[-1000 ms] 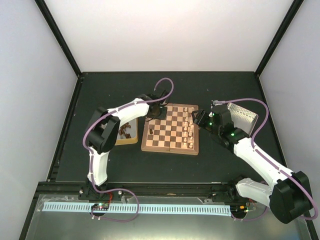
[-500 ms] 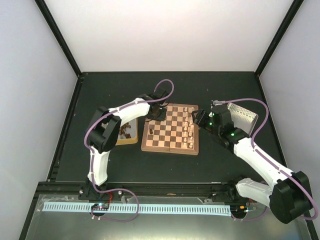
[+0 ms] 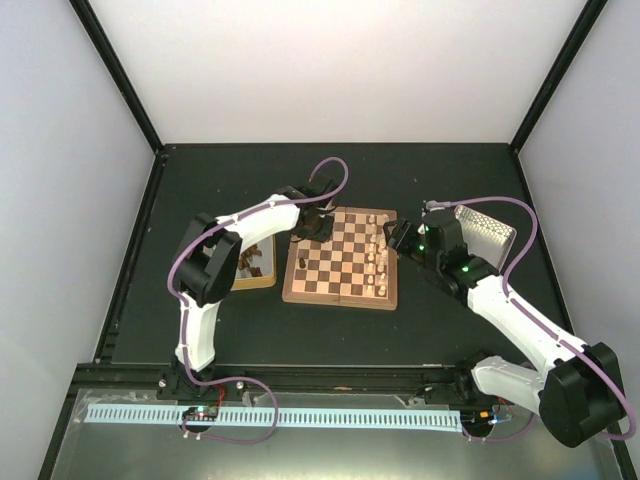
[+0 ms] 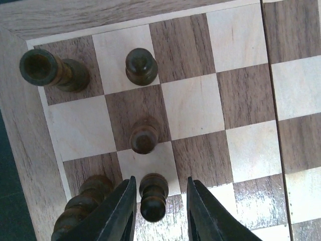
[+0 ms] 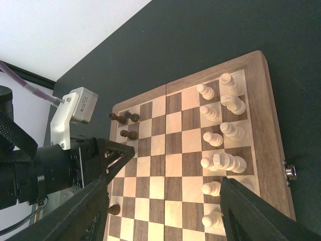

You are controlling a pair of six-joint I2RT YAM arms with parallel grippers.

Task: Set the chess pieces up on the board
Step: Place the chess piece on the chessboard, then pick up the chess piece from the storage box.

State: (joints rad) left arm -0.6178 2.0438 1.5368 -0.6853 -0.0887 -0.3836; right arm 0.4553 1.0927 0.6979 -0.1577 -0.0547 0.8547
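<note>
The board lies mid-table. In the left wrist view I look down on its corner, where a dark rook and two dark pawns stand. A third dark pawn stands upright between the fingers of my left gripper, which is open with a gap on each side of the pawn. Another dark piece stands just left of the fingers. My right gripper hangs open above the board's right half, over the cream pieces lined along that edge.
A yellowish tin holding dark pieces sits left of the board. A silvery perforated tray lies behind my right arm. A lone dark pawn stands near the board's left edge. Black frame rails border the dark table.
My left gripper's jaws have spread apart and let go of the dark pawn, which stays upright on its square. Neither arm has shifted noticeably.
</note>
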